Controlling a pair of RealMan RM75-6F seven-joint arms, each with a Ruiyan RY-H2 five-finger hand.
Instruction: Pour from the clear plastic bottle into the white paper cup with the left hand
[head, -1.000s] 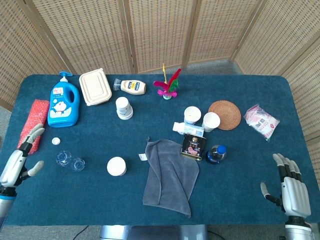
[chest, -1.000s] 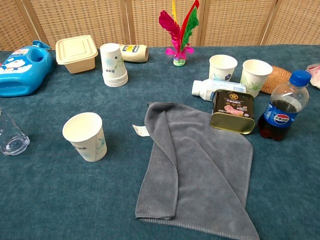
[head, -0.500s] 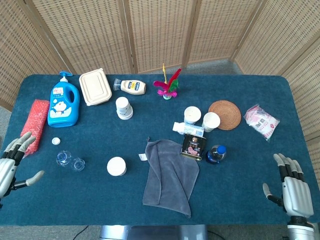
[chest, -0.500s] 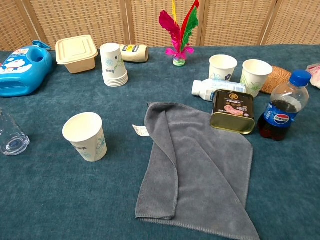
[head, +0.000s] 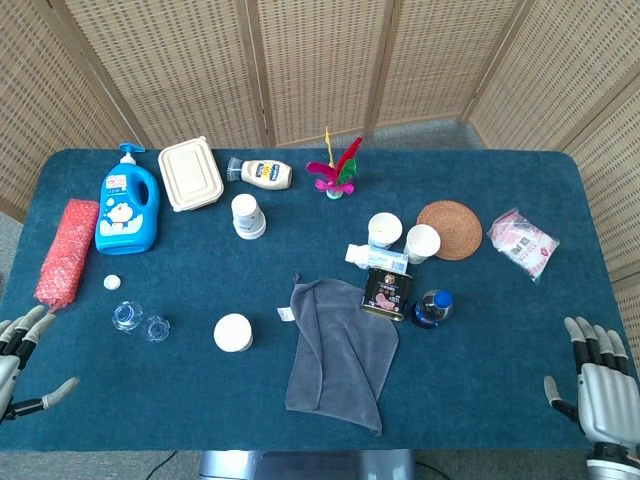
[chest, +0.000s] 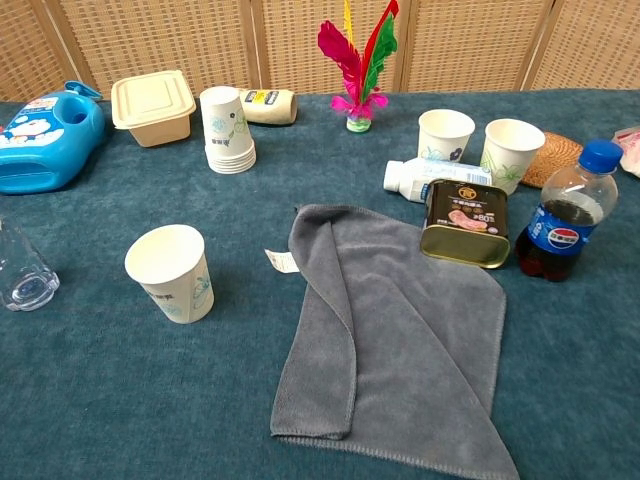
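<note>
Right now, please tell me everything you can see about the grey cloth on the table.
The grey cloth lies flat but rumpled on the blue table, its left side folded over in a long crease. It looks like soft microfibre. A small white tag sticks out at its upper left. The gold tin touches its far right corner.

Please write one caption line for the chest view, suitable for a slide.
Chest view: white paper cup stands upright left of a grey cloth; clear plastic bottle at left edge.
</note>
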